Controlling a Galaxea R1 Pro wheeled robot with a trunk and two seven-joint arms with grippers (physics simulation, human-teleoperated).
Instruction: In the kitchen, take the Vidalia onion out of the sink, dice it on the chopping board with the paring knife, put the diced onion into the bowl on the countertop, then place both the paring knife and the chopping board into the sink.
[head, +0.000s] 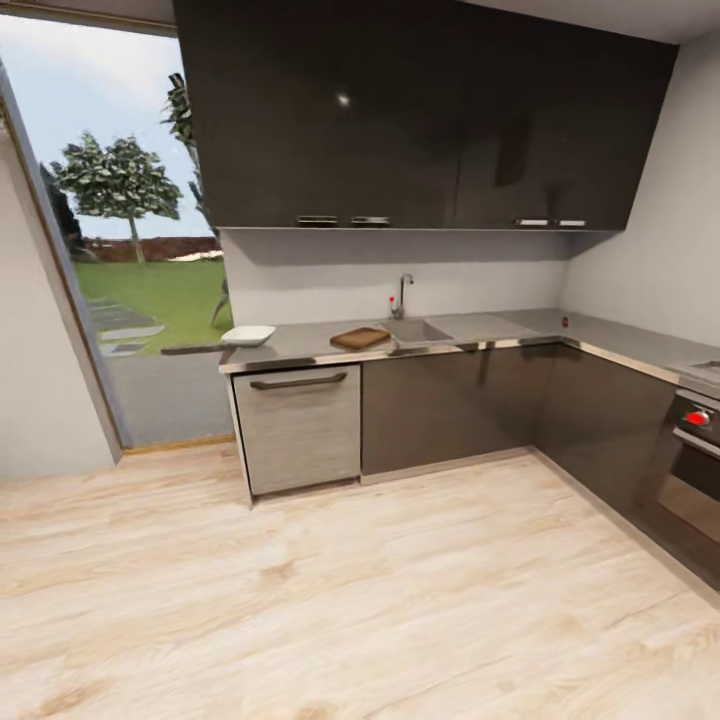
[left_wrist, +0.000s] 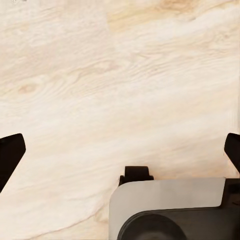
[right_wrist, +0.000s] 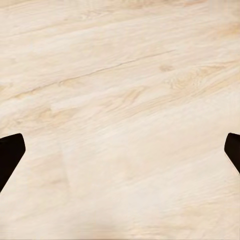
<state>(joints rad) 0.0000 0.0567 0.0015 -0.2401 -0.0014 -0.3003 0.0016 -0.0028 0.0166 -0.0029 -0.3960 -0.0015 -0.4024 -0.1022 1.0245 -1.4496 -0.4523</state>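
Across the floor, frame centre — sink (head: 418, 330), chopping board (head: 360, 338) | left gripper (left_wrist: 120, 152), right gripper (right_wrist: 120, 152) spread wide, empty | roll up square to countertop (head: 300, 347) first.

Countertop (head: 520, 330), grey, L-shaped, across mid-frame and down the right edge; sink (head: 418, 330) set into it at centre, chrome tap (head: 403, 296) with red knob behind; chopping board (head: 360, 338), brown, just left of the sink; bowl (head: 248, 335), white, further left near the counter's end; dark wall cabinets (head: 420, 110) across the upper frame; pale dishwasher front (head: 298, 428) below the bowl; oven (head: 695, 465) at right edge; light wood floor (head: 330, 600) over the lower half; glass door (head: 120, 250) to garden at upper left.
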